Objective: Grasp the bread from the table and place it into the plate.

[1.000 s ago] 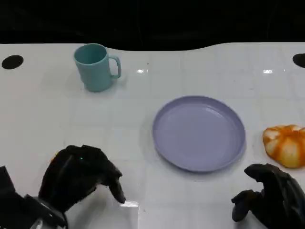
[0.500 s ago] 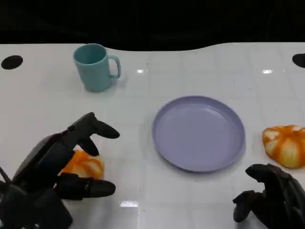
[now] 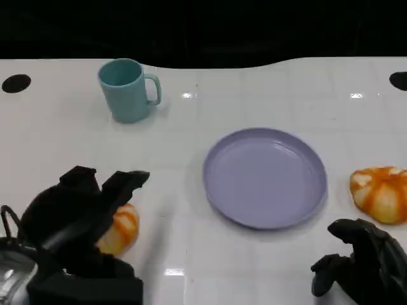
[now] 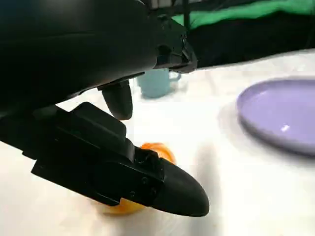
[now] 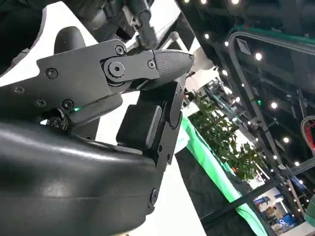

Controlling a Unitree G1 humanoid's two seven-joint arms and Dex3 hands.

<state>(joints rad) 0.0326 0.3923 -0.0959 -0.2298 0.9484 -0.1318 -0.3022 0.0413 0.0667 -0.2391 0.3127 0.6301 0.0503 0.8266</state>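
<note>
An orange, white-streaked bread (image 3: 122,227) lies on the white table at the near left, seen in the left wrist view as the bread (image 4: 155,150) between the black fingers. My left hand (image 3: 76,215) hovers over its left side with fingers apart and nothing gripped. The lavender plate (image 3: 264,136) sits at mid-table, right of this bread, and appears in the left wrist view as the plate (image 4: 280,118). A second orange bread (image 3: 380,194) lies right of the plate. My right hand (image 3: 359,264) rests near the front edge, just below that bread, fingers curled in and holding nothing.
A teal mug (image 3: 127,89) stands at the far left, well behind my left hand. Dark round holes (image 3: 16,82) mark the table's far corners. Bare white tabletop lies between the near-left bread and the plate.
My left hand first covered the bread, then spread its fingers and moved to the left, so more of the bread shows. The bread, plate and right hand have stayed put.
</note>
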